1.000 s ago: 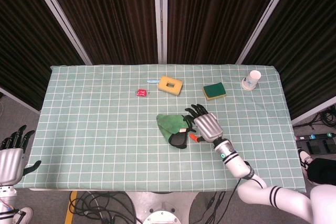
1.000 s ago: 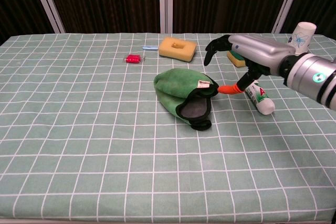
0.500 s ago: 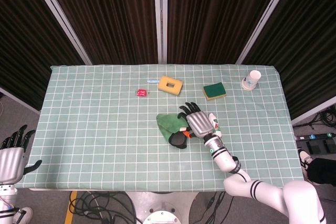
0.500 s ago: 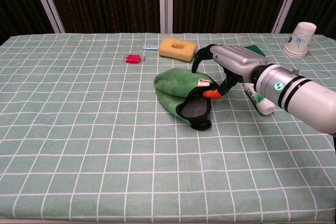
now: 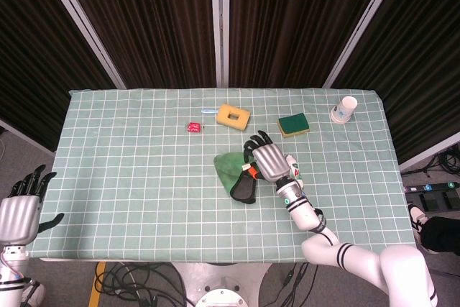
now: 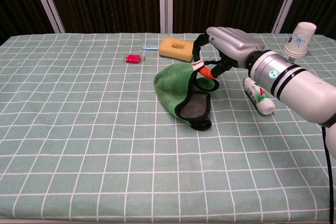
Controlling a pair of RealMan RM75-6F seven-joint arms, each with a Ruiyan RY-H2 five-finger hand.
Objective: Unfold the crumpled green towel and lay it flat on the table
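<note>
- The crumpled green cloth towel with a dark lining (image 6: pixel 176 88) is lying bunched near the middle of the green-checked cloth-covered surface (image 6: pixel 79 129), not yet spread out.
- The right hand (image 6: pixel 212 59) is pinching the towel's upper right edge, by its small white tag, between its thumb and the fingers (image 6: pixel 198 45) curling down over it; that edge is standing slightly raised off the heap.
- The left hand (image 5: pixel 20 210) is hanging off the surface's near left corner with fingers apart, holding nothing, well away from the towel.
- The step in hand appears to be the first grasp-and-lift of one towel edge, so the task is at an early stage.
- The next move is likely calling for drawing that edge up and away from the heap so the folds are opening, while the rest is dragging on the surface.
- A white tube with a red and green label (image 6: pixel 258 95) is lying just right of the towel, and a yellow rectangular sponge with a hollow centre (image 6: pixel 177 47) is sitting just behind it; either could be catching the cloth as it spreads.
</note>
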